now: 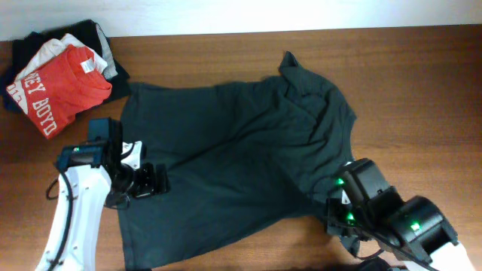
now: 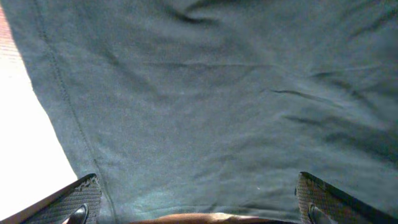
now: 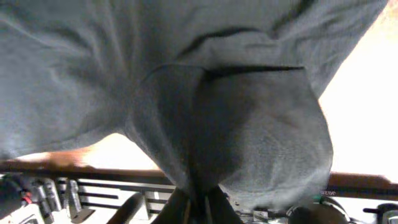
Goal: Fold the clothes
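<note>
This black T-shirt [image 1: 226, 150] is limp; I'd grip its hems. My right gripper [image 3: 198, 200] pinches it by the desk's front edge; left gripper [image 1: 156, 181] is spread.

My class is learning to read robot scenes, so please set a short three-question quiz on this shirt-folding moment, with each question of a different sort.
1. True or false: the red T-shirt lies on top of the dark T-shirt.
2. Which jaws are pinching the dark T-shirt's fabric? A the left jaws; B the right jaws; C both; D neither.
3. Fill in: over the dark T-shirt's hem, the left jaws stand ____.
Key: 1 false, it lies on a pile of other clothes in the corner of the table; 2 B; 3 open.
</note>
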Motion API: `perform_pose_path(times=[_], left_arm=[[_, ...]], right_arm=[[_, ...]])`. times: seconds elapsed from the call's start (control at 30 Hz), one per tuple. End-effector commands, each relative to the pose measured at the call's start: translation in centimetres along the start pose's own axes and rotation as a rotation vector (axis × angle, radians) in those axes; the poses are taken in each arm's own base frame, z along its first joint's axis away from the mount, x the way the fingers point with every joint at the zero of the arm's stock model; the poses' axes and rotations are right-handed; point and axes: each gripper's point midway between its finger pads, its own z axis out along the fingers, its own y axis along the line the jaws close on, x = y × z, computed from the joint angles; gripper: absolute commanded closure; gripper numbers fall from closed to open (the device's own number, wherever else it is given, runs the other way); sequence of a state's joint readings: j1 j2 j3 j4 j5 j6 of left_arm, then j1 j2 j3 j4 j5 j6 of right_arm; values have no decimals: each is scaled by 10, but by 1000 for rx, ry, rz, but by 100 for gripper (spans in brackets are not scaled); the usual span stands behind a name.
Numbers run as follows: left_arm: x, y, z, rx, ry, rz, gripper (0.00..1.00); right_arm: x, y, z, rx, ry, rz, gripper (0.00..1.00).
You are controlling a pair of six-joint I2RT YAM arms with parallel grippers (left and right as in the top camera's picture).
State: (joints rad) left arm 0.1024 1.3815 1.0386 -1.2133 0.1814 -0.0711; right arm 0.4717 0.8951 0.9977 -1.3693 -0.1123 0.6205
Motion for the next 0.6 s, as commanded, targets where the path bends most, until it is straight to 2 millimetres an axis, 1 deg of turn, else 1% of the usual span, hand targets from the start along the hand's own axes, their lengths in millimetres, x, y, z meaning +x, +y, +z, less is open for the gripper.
perform_pose_path(times=[0.0, 0.03, 0.1, 0.23, 0.33, 0.43, 0.53, 0.57], left_arm=[[-3, -1, 10, 16, 26, -4, 1], [-7, -1, 11, 17, 14, -1, 1], [-9, -4, 11, 35, 7, 0, 1], [-4, -18, 10, 120, 27, -3, 1], [7, -32, 8, 193, 74, -2, 1], [20, -49, 9, 208, 121, 65, 2], [38, -78, 14, 200, 170, 203, 2], [43, -86, 16, 195, 180, 227, 7]], right_arm=[[-5, -13, -6, 74, -31, -4, 92], [-4, -17, -5, 98, -21, -3, 92], [0, -21, -1, 127, 19, 1, 92], [1, -20, 5, 147, 66, 5, 92], [1, -17, 12, 154, 111, 9, 92], [-4, -14, 20, 163, 124, 11, 92], [-13, -10, 29, 164, 123, 11, 90], [-16, -9, 32, 167, 122, 10, 89]])
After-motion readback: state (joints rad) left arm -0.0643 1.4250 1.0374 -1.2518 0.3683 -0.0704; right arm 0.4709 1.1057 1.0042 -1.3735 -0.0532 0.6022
